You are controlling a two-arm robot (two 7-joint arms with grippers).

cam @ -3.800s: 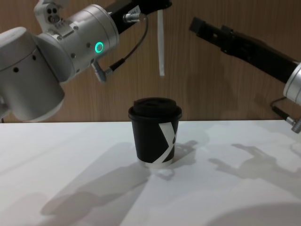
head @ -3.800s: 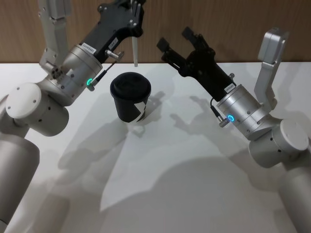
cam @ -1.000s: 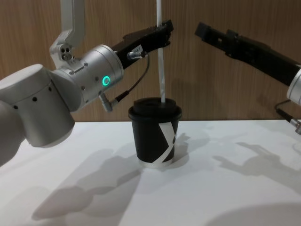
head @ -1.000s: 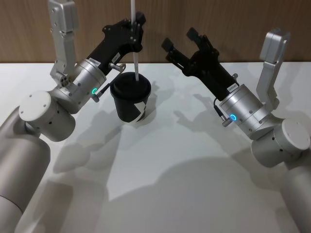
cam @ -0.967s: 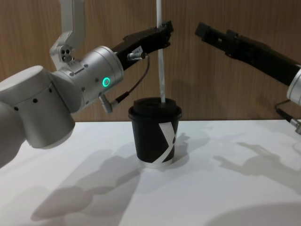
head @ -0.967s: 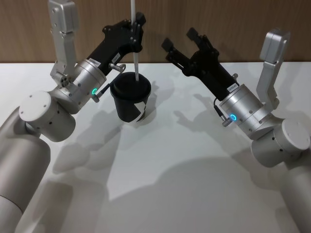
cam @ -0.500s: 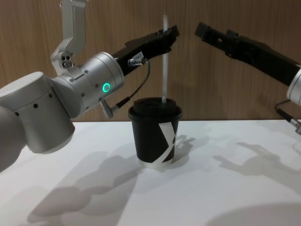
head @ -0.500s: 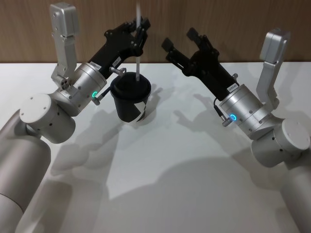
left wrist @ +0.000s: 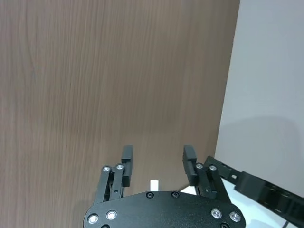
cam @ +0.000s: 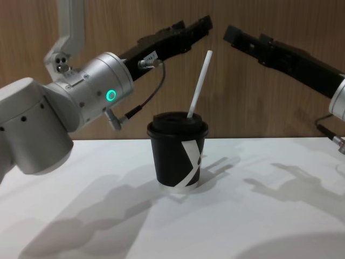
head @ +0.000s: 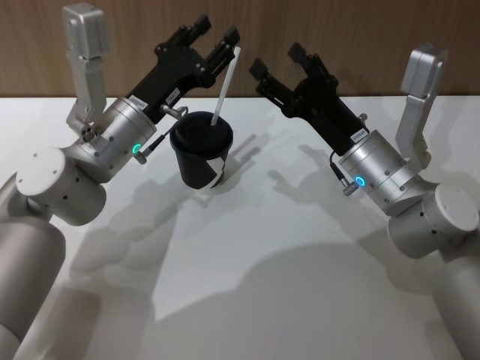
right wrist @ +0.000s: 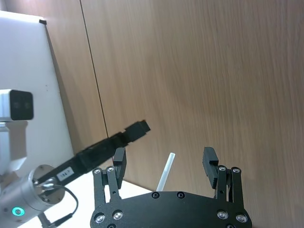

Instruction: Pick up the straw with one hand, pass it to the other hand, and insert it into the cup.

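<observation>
I see the straw (head: 225,87) standing tilted in the cup (head: 202,151) on the desk (head: 300,255). My left claw (head: 212,37) and right claw (head: 276,59) are wide open, holding nothing. I think the job is done.

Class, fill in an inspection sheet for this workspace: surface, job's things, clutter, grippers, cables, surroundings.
Surface: white table, shadows only.
Job's things: black cup upright, lid on; white straw standing in the lid, leaning toward the robot's right, held by nothing.
Clutter: nothing seen.
Grippers: left gripper open, raised behind the cup; right gripper open, raised to the cup's right.
Cables: short black cable at the left wrist.
Surroundings: wooden wall behind.
</observation>
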